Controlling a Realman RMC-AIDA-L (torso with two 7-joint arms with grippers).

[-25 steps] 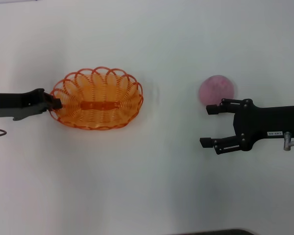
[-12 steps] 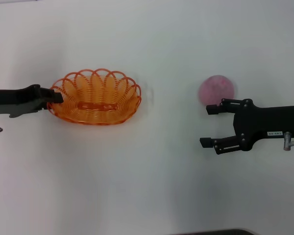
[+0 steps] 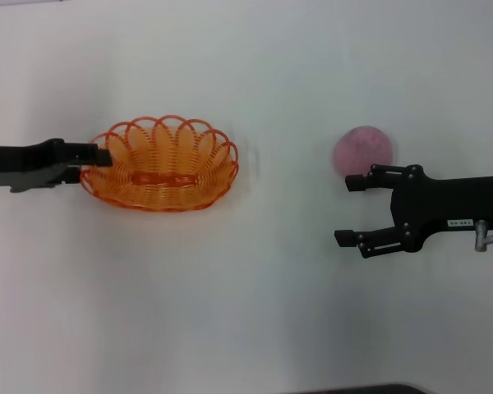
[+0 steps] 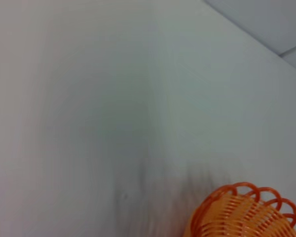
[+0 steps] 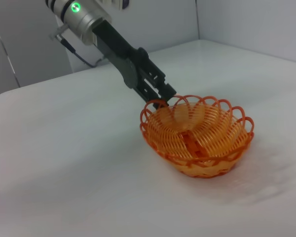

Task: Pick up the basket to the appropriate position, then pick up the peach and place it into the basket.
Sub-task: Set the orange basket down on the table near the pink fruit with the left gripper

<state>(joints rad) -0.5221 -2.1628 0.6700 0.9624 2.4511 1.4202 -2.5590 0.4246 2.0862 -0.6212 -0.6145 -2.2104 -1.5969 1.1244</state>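
The orange wire basket (image 3: pixel 160 164) is left of the middle of the white table. My left gripper (image 3: pixel 97 155) is opening at the rim at its left end. The right wrist view shows the fingers (image 5: pixel 162 94) parted at the rim of the basket (image 5: pixel 197 133), which is tilted. A part of the basket (image 4: pixel 246 212) shows in the left wrist view. The pink peach (image 3: pixel 364 150) lies on the table at the right. My right gripper (image 3: pixel 345 210) is open and empty just in front of the peach, not touching it.
The white table (image 3: pixel 255 287) has bare room between the basket and the peach and in front of both. A wall and the table's far edges (image 5: pixel 202 42) show behind the basket in the right wrist view.
My left gripper has risen a little and is opening at the basket's left rim. The basket has tilted and shifted slightly towards the far side. The right arm and the peach have not moved.
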